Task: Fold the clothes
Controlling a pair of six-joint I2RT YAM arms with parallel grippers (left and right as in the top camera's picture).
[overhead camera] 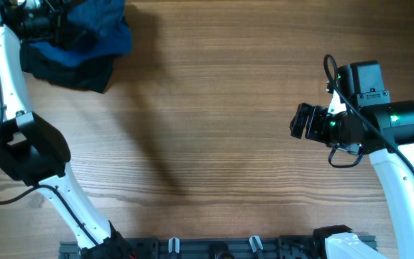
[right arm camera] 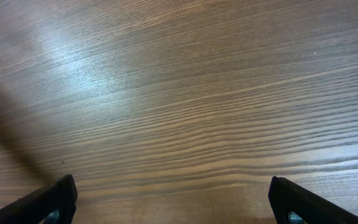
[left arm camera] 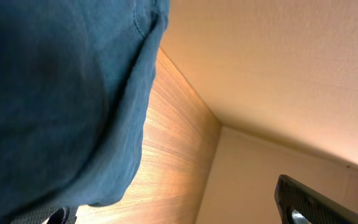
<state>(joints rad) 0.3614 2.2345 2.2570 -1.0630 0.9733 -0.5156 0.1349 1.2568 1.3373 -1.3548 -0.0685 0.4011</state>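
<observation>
A crumpled pile of dark blue clothes (overhead camera: 77, 43) lies at the table's far left corner. My left gripper (overhead camera: 49, 21) is over that pile. In the left wrist view the blue cloth (left arm camera: 55, 93) fills the left side and covers most of the left finger. The left gripper's fingers (left arm camera: 185, 214) stand wide apart, with nothing pinched between them. My right gripper (overhead camera: 299, 121) hovers at the right side of the table, far from the clothes. It is open (right arm camera: 173, 205) over bare wood.
The wooden table (overhead camera: 214, 108) spreads between the two arms. Its far edge meets a beige wall (left arm camera: 278, 74) just behind the clothes. A black rail (overhead camera: 214, 248) runs along the front edge.
</observation>
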